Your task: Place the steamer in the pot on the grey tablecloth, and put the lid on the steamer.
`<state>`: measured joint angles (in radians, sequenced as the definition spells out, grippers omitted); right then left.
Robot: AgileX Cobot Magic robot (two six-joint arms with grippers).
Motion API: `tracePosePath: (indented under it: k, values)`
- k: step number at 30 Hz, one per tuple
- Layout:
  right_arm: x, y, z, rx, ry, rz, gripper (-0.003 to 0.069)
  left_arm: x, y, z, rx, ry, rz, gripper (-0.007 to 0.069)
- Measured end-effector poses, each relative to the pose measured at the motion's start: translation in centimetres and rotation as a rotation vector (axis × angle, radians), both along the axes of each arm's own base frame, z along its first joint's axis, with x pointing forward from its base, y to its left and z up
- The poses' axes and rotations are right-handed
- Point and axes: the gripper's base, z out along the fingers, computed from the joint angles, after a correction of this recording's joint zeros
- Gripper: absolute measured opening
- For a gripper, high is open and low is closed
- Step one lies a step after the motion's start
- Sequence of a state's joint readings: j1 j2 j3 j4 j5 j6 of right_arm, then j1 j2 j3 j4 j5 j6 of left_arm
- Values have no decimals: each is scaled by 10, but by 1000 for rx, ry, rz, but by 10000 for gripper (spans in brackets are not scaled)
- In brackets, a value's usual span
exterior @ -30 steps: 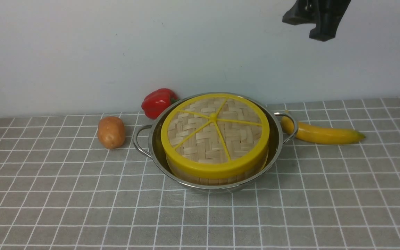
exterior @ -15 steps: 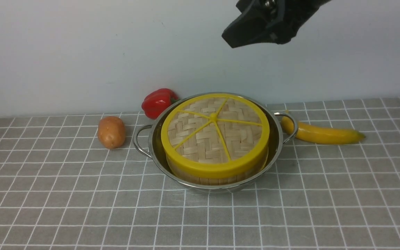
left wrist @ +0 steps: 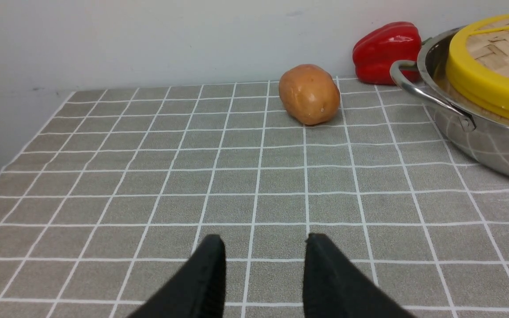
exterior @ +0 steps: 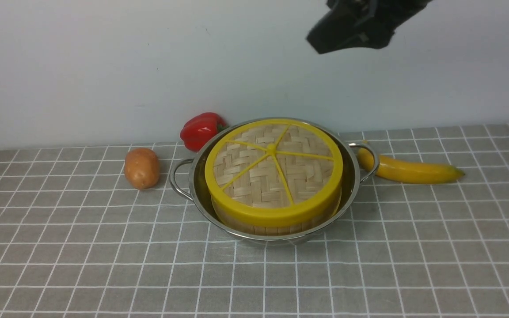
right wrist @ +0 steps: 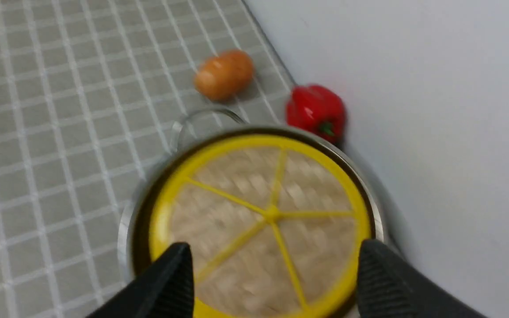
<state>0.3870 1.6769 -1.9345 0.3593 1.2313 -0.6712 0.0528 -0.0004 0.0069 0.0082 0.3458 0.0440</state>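
Right gripper (right wrist: 274,260), spread empty, is cropped above the lid (exterior: 273,170) hiding the steamer.

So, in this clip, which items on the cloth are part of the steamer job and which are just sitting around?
Part of the job:
- pot
- steamer, standing in the pot
- lid, on the steamer

Just lying about:
- potato
- red pepper
- banana
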Motion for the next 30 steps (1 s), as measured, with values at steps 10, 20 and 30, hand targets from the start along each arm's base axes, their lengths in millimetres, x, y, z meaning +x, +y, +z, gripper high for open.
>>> tracePosePath:
  k: [10,20,30]
  values:
    - [15,-41,-1,-267,-107,-164,486,0,0,0,0,0,0,243]
    - [4,-91,-29,-277,38,-338,486,0,0,0,0,0,0,243]
    - [-48,-105,-49,129,230,-451,486,0,0,0,0,0,0,243]
